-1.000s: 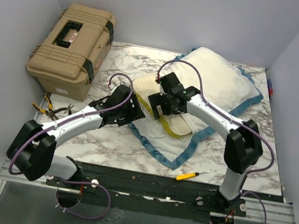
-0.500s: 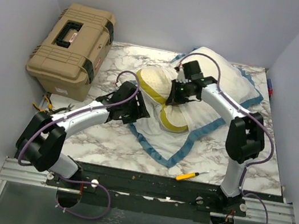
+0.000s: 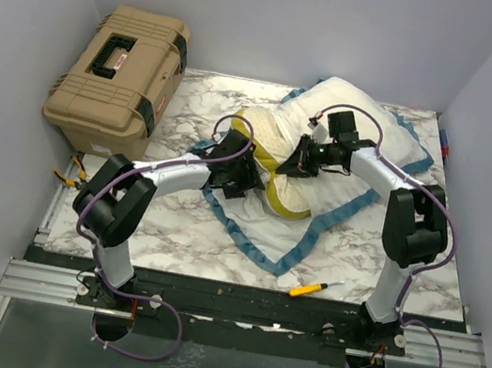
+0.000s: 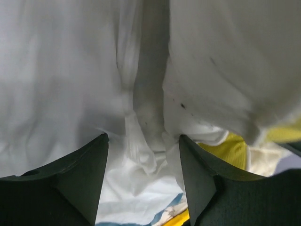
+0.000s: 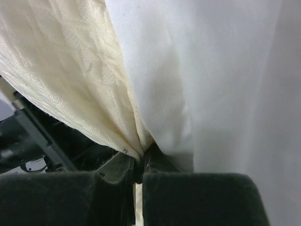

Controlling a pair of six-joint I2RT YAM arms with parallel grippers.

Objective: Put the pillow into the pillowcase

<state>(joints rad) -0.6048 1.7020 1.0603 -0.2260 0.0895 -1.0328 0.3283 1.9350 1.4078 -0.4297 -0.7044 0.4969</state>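
The cream pillow point(image 3: 269, 136) is bunched up mid-table, its mustard band point(image 3: 281, 188) curling at the front. It lies on the pillowcase point(image 3: 361, 128), which shows its white inside and blue trim. My right gripper point(image 3: 306, 157) is shut on a pinch of the pillow's quilted cloth point(image 5: 70, 61), seen at the closed tips point(image 5: 139, 157), with the white pillowcase point(image 5: 225, 70) alongside. My left gripper point(image 3: 234, 171) sits at the case's near-left edge. In the left wrist view its jaws point(image 4: 143, 136) stand apart with loose white pillowcase folds point(image 4: 61, 70) between them and a bit of yellow band point(image 4: 233, 150) at the right.
A tan toolbox point(image 3: 116, 80) stands at the back left of the marble table point(image 3: 173, 219). Pliers point(image 3: 85, 177) lie at the left edge, and a yellow-handled tool point(image 3: 313, 289) lies near the front edge.
My right gripper shut on the pillow. My left arm swung right to the pillowcase edge, its jaws narrowing a little.
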